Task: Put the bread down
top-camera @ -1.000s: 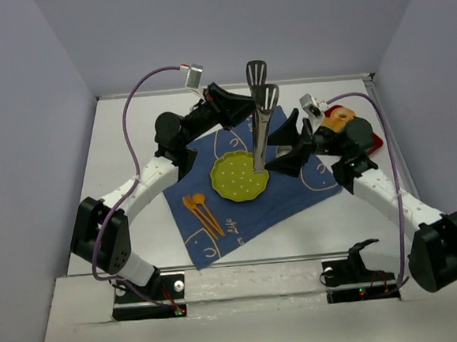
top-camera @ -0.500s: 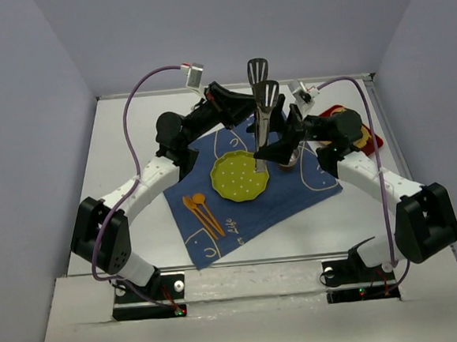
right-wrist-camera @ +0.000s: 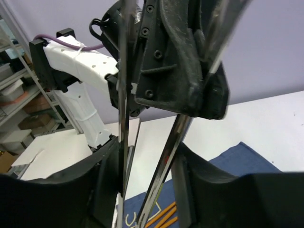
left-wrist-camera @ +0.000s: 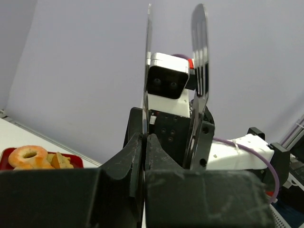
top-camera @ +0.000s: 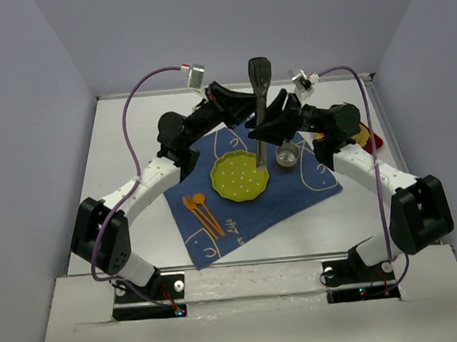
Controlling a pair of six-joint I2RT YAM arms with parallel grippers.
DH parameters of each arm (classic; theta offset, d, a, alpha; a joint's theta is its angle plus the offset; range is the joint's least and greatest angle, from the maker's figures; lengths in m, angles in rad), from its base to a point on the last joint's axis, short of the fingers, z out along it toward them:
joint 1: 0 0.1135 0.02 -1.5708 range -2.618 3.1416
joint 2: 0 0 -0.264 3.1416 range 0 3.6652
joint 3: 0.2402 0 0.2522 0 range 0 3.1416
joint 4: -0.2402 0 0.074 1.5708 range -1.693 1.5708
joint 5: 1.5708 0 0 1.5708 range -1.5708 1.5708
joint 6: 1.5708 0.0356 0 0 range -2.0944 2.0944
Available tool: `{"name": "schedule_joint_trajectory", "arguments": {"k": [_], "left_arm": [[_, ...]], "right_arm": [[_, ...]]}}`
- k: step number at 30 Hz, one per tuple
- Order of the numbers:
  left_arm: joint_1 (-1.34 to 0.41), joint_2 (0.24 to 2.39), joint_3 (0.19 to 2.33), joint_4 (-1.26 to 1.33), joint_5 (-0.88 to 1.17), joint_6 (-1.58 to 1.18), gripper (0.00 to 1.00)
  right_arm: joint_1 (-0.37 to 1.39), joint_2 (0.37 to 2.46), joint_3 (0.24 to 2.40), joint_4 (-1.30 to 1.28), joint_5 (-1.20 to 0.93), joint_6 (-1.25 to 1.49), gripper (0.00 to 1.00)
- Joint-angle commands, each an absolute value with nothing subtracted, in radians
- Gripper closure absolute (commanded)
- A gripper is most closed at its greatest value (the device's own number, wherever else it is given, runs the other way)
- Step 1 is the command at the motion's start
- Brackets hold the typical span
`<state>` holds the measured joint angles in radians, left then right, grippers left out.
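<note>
- Orange plastic cutlery (top-camera: 201, 211) lies on the near part of the blue cloth (top-camera: 248, 213).
- A small metal cup (top-camera: 287, 156) sits just beside the round green plate (top-camera: 241, 175); its contents are unclear.
- Steel tongs (top-camera: 258, 105) stand upright. The left gripper (left-wrist-camera: 144, 142), pressed together, pinches one arm; the right gripper (right-wrist-camera: 147, 156) is closing around both arms.
- The bread (left-wrist-camera: 58, 161) lies with a ring doughnut (left-wrist-camera: 28, 156) on the red tray (top-camera: 374, 139) at far right, mostly hidden from above by the right arm.

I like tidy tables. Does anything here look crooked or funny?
Yes. The blue cloth lies crooked on the table, turned cornerwise. And the metal tongs stand upright in the air by the green plate, with the left gripper and the right gripper both on them.
</note>
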<state>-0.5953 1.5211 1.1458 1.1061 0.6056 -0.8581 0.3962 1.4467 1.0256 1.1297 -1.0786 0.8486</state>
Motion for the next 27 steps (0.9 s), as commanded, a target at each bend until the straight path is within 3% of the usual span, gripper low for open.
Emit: {"name": "schedule_joint_trajectory", "arguments": {"k": [1,2,3,4,5,15,17,27], "left_arm": [[-0.601,1.483,1.175,1.163,0.603,-0.828,0.94],[-0.601,1.483,1.178,1.161,0.604,-0.83,0.94],[-0.601,1.48,1.184,1.143,0.609,-0.821,0.78],[-0.601,1.474,1.184,1.125,0.611,-0.81,0.53],[-0.601,1.467,1.184,1.103,0.604,-0.795,0.02],[-0.565,1.217,1.051,0.694,0.321,-0.549,0.01],[-0.525,1.175,1.019,0.664,0.282,-0.554,0.01],[-0.344,0.99,0.97,0.384,0.08,-0.537,0.01]], "right_arm": [[0.414,1.448,1.086,1.186,-1.074,0.884,0.59],[0.414,1.447,1.086,1.183,-1.075,0.884,0.62],[0.414,1.445,1.085,1.172,-1.078,0.879,0.63],[0.414,1.443,1.086,1.172,-1.08,0.876,0.63],[0.414,1.433,1.086,1.143,-1.08,0.868,0.63],[0.414,1.289,1.074,0.835,-1.063,0.692,0.63],[0.414,1.253,1.092,0.63,-1.029,0.614,0.63],[0.405,1.098,1.198,-0.119,-0.577,0.319,0.59]]}}
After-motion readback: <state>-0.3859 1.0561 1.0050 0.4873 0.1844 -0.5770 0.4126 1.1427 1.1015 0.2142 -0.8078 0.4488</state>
